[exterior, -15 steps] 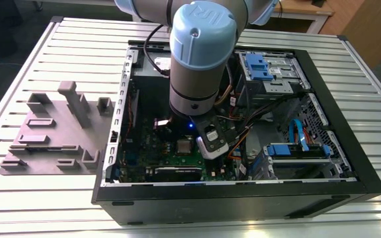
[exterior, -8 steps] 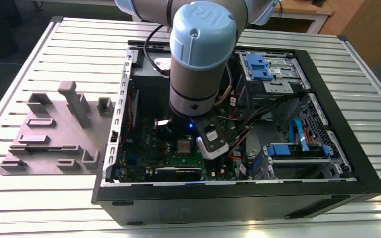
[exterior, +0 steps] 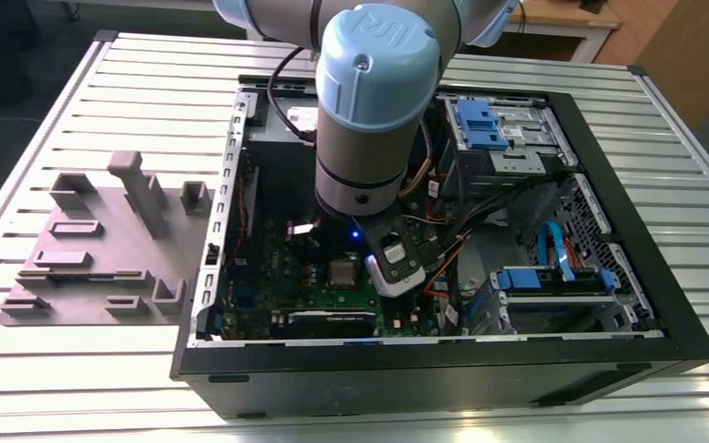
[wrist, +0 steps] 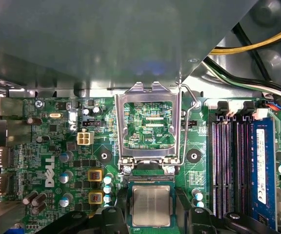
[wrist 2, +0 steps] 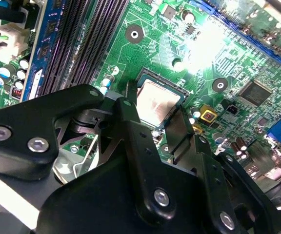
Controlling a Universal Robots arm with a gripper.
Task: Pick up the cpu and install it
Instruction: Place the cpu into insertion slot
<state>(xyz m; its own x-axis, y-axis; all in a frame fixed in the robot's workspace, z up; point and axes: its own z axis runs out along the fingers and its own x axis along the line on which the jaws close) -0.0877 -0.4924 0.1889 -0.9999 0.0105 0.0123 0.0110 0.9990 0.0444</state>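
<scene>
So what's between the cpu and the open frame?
Between cpu and frame, the first wrist view shows a hinge bar with two screws and the socket's dark edge.

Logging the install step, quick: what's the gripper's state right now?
Gripper: part open; it sits astride the cpu.

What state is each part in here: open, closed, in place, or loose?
computer case: lying on its side, open side up.
socket frame: flipped open, clear of the socket.
cpu: lying flat in the socket; held or released, cannot tell.
gripper: low inside the case, right at the cpu.
</scene>
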